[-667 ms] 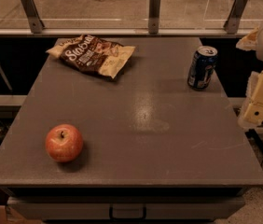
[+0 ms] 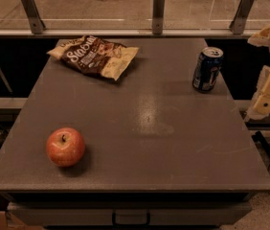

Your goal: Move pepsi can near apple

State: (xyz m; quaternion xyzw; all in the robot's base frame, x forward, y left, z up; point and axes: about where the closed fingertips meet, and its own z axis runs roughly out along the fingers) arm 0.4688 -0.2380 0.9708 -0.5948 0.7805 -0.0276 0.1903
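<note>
The dark-blue pepsi can [image 2: 208, 69] stands upright near the table's far right edge. The red-orange apple [image 2: 65, 146] sits at the front left of the grey table [image 2: 144, 128]. My gripper [image 2: 269, 92] is at the right edge of the view, beyond the table's right side and right of the can, apart from it and holding nothing. Only part of it shows.
A brown snack bag [image 2: 95, 55] lies at the far left of the table. A glass barrier with metal posts [image 2: 158, 11] runs behind the table. The table's front edge has a drawer handle [image 2: 131, 218] below.
The gripper has shifted slightly at the right edge. The can, apple and bag have not moved.
</note>
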